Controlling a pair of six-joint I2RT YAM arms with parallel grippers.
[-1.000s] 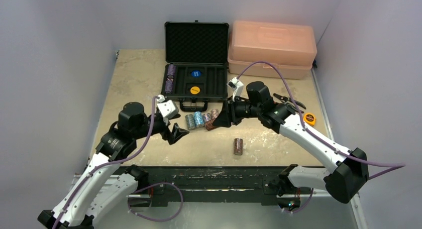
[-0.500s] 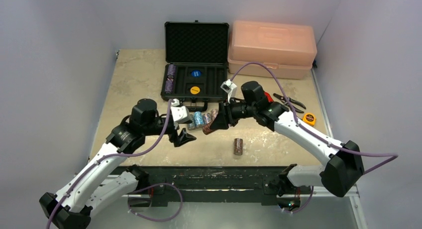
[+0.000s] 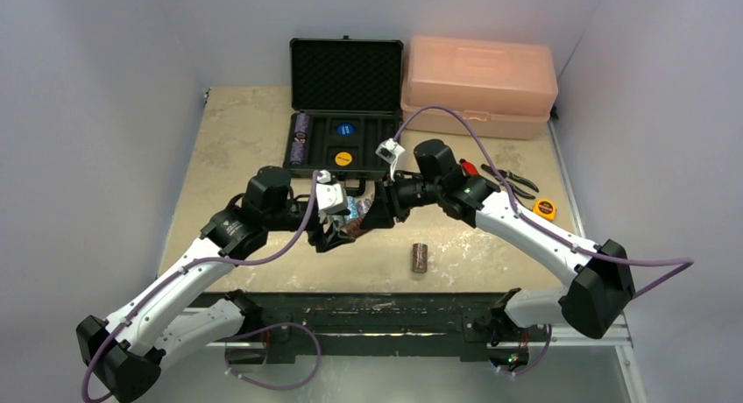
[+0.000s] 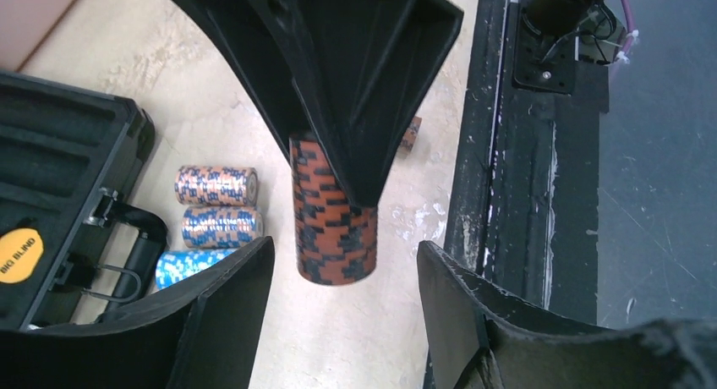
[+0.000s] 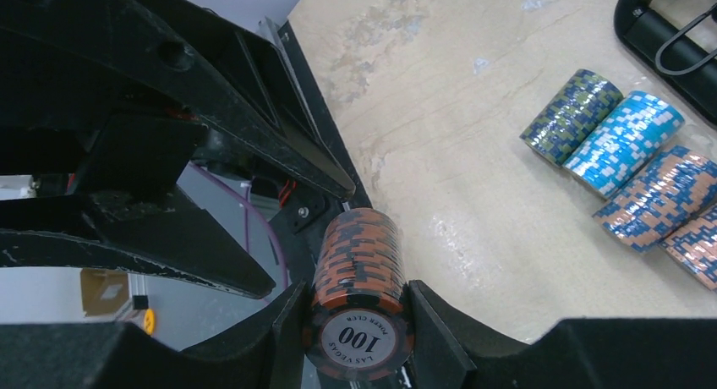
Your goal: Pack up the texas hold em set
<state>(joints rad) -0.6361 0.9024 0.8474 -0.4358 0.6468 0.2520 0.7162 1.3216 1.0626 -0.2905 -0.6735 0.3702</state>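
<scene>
Tabletop (image 3: 237, 131) | orange chip stack (image 5: 359, 262), long axis toward left pincer (image 4: 344, 247) | right pincer (image 5: 355, 292) clamps it | left spread astride

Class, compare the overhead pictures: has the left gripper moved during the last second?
Yes. The left gripper has shifted right in the overhead view, closer to the lone chip stack, which stayed put.

Orange chip stack (image 5: 358, 287), end face: "100" at centre, "LAS VEGAS" and "POKER CLUB" around the rim. Yellow disc (image 4: 19, 255) in the case (image 4: 68, 156): "BIG BLIND".
</scene>
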